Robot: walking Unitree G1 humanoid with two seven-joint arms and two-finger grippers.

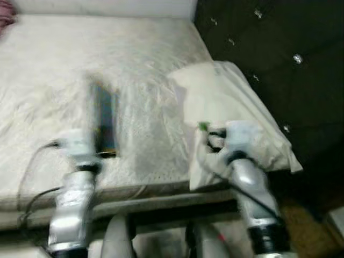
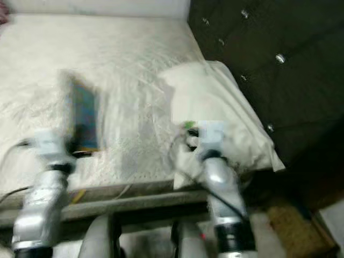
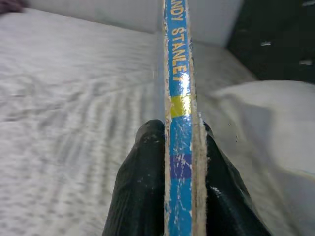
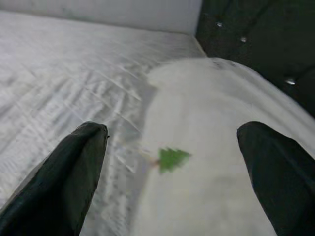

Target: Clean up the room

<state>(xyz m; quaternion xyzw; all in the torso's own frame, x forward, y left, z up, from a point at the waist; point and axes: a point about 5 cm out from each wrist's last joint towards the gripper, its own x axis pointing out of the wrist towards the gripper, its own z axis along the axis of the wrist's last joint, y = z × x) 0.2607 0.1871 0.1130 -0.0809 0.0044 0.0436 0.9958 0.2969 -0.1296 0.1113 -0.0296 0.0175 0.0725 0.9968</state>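
My left gripper [image 3: 179,147] is shut on a thin blue book [image 3: 179,88] with yellow lettering on its spine, held edge-up above the white quilted bed [image 1: 59,64]. In the left eye view the book [image 1: 103,121] stands upright just past my left wrist. My right gripper [image 4: 172,162] is open, its black fingers [image 4: 74,167] spread wide over the near end of a white pillow [image 1: 231,102]. A small green tag [image 4: 172,158] sits on the pillow's edge between them, also blurred near my right wrist as the tag [image 1: 203,127].
A dark tufted headboard [image 1: 274,48] rises along the right side of the bed. The mattress's front edge [image 1: 145,196] runs just before my arms. Something pinkish [image 1: 5,21] lies at the far left corner. Brown floor [image 1: 306,220] shows at lower right.
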